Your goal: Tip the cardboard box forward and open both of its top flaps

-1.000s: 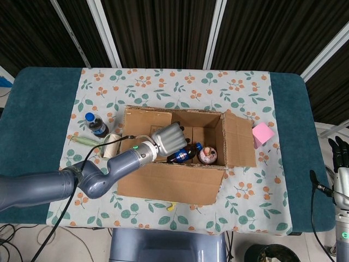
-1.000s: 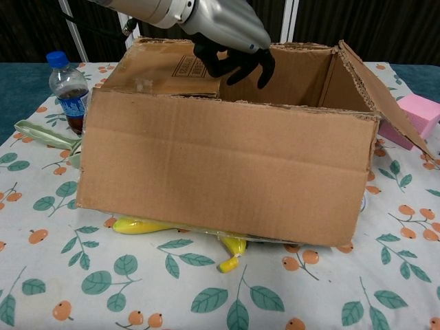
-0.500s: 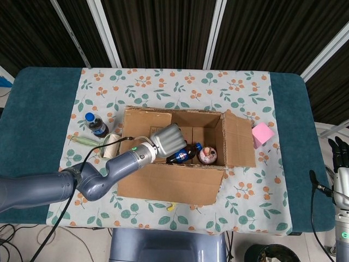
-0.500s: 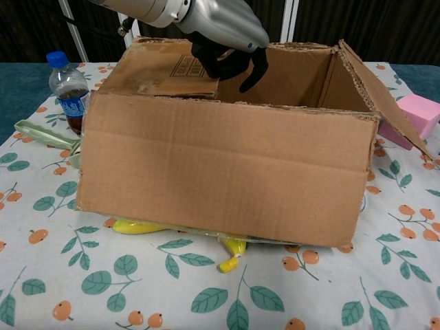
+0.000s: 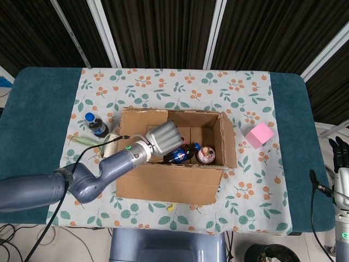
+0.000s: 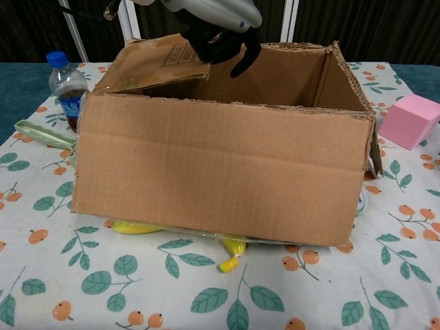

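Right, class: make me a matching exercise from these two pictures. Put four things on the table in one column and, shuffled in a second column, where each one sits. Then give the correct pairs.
Things:
1. pink block
2. blue-capped bottle
3. banana
4. left hand

Places:
A. under the near bottom edge of the cardboard box
B. on the cloth, beside the box's open right flap
C. over the box's open top, at its left flap
D. standing on the cloth, outside the box's left side

Pairs: 1-B, 2-D, 3-A, 4-C
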Robot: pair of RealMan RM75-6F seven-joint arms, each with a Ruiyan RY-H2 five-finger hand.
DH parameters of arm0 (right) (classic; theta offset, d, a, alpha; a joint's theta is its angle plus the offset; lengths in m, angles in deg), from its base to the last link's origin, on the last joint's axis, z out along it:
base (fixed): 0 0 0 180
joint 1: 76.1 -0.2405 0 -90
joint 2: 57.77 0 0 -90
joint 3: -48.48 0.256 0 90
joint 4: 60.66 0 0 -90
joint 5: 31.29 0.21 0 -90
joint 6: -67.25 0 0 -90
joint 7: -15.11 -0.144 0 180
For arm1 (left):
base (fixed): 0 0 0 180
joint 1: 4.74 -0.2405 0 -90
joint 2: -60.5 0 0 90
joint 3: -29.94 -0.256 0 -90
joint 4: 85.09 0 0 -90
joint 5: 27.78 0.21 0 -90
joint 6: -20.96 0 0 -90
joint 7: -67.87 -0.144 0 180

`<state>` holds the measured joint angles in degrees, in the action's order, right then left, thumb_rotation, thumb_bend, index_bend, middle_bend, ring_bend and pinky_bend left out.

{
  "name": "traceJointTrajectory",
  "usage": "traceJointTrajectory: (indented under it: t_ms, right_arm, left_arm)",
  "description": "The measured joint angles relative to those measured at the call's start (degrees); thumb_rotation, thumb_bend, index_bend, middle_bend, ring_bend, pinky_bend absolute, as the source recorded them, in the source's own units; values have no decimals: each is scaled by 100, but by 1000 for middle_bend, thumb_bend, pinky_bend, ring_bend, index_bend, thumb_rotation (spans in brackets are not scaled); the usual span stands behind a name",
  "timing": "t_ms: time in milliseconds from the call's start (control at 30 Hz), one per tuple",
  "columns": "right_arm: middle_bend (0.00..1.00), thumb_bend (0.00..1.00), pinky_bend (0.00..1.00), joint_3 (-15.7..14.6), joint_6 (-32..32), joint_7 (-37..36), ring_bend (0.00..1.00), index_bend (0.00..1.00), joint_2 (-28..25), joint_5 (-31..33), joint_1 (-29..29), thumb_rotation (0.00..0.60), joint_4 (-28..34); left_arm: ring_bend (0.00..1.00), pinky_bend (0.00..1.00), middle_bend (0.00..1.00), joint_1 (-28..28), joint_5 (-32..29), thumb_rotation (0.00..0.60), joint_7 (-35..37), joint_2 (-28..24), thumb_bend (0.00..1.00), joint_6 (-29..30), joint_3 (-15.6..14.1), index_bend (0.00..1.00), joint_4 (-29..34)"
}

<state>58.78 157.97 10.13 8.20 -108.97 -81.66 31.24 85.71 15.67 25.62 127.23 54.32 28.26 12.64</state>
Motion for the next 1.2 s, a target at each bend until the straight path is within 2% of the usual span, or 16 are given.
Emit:
traceJointTrajectory:
  t_ms: [700, 1200]
  right_arm:
    - [0, 409, 238, 29, -63, -44, 0, 0, 57, -44, 63, 600, -28]
    - [0, 411, 238, 57, -103, -83, 0, 0, 73, -33, 91, 600, -40]
  left_arm:
    - [439, 465, 669, -46, 102, 600, 409, -1429, 1000, 225, 154, 429, 1129]
    - [444, 472, 675, -221, 259, 600, 495, -2436, 1000, 124, 93, 437, 1877]
